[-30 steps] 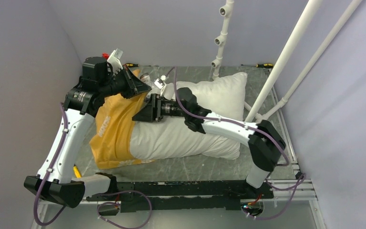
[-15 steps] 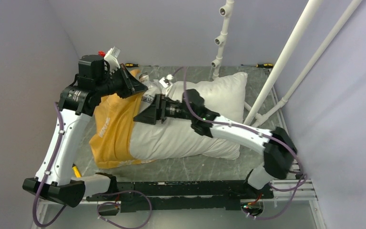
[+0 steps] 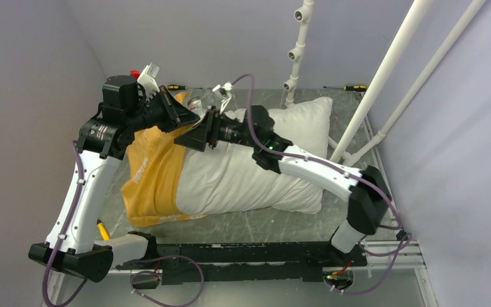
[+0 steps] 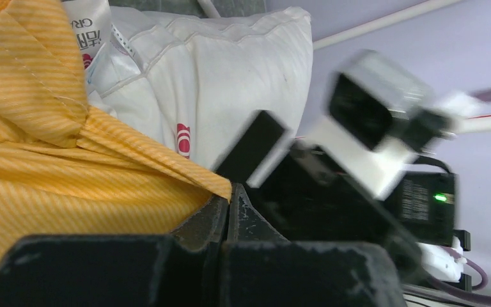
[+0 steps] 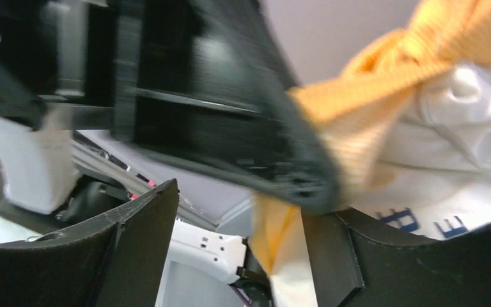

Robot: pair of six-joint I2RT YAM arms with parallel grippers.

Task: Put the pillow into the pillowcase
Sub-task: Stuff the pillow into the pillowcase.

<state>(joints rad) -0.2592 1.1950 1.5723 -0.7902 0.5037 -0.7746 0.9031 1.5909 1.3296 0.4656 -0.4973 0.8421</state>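
My left gripper [image 4: 228, 206] is clamped tight on a folded edge of the pillowcase [image 4: 70, 185]. Just beside it, my right gripper [image 5: 243, 208] is spread wide, with orange cloth hanging between its fingers. Under both grippers lies the pillow [image 3: 249, 173], the end below my left gripper sleeved in the case.

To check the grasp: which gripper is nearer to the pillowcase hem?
Left. The left gripper pinches the pillowcase hem; the right gripper stands open right beside it, above the pillow.
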